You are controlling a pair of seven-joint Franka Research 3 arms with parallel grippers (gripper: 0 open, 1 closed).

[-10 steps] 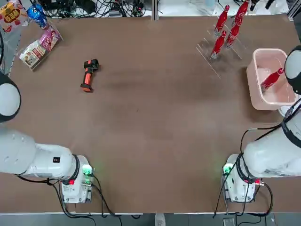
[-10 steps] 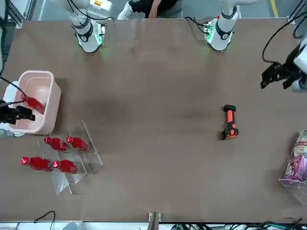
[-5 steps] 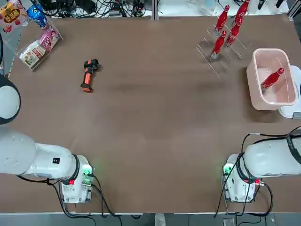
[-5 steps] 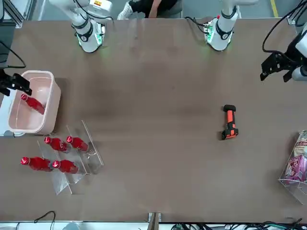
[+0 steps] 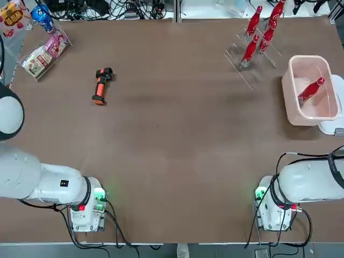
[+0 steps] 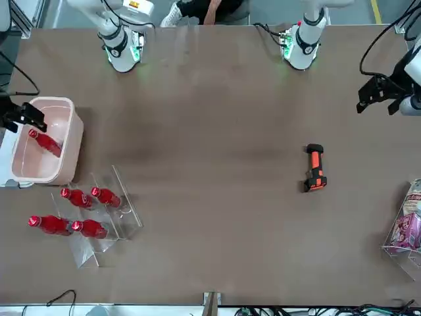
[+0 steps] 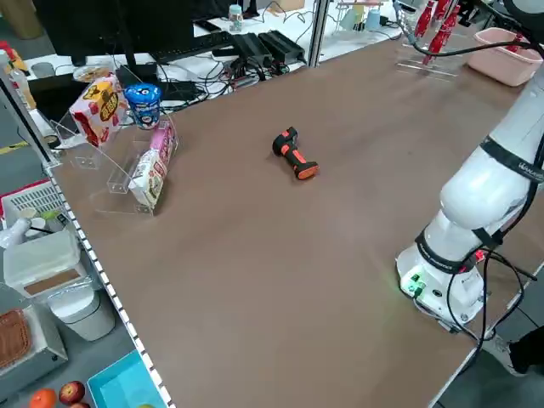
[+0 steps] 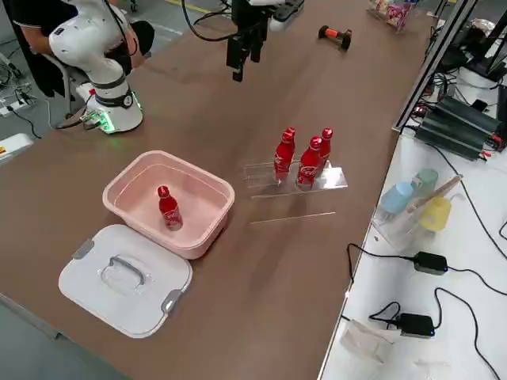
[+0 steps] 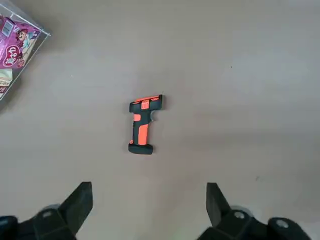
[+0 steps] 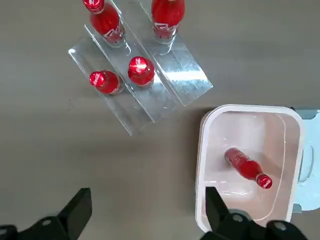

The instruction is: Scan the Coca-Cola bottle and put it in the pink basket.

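Note:
One Coca-Cola bottle (image 5: 310, 90) leans inside the pink basket (image 5: 286, 94) at the table's right side; it also shows in the right wrist view as bottle (image 10: 248, 168) in basket (image 10: 201, 150). My right gripper (image 6: 20, 117) hangs open and empty beside the basket, on its robot-facing side, high above the table, touching nothing. Several more red bottles (image 5: 257, 33) stand on a clear rack behind the basket. My left gripper (image 6: 385, 93) hovers open and empty near the table's left edge, with the orange-black scanner (image 9: 142, 125) lying on the table below it.
A white lid (image 8: 127, 277) with a grey handle lies next to the basket. Snack packs in a clear stand (image 5: 45, 51) sit at the far left corner. The scanner (image 5: 100, 85) lies alone on the left half of the table.
My right gripper has pulled away from beside the basket toward the robot's side, and the right arm has left the top view over the basket. The bottle stays in the basket. The left gripper barely moved.

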